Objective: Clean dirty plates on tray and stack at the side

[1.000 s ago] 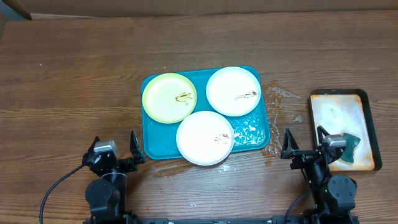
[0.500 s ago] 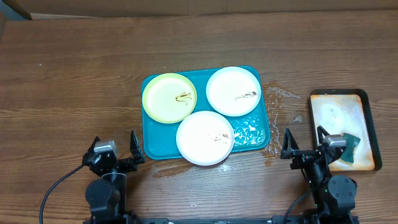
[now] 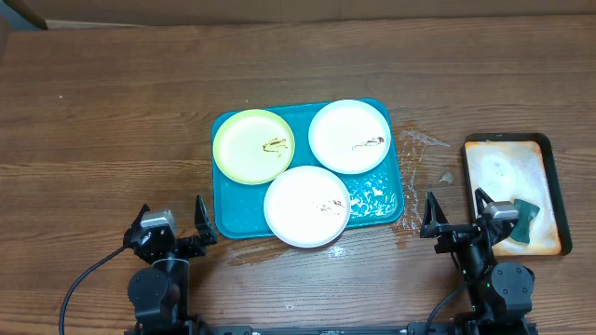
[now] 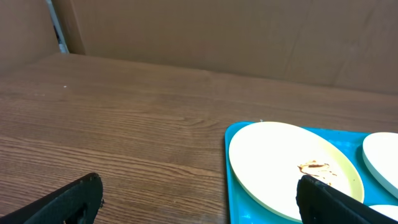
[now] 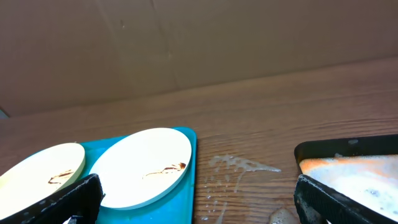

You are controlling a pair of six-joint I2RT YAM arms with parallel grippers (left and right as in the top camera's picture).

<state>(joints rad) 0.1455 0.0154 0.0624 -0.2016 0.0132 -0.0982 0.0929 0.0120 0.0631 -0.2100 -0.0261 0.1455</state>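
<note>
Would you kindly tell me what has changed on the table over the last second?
Nothing visibly changed. The left gripper and right gripper stay open and empty at the near edge, and the plates lie on the tray as before.
</note>
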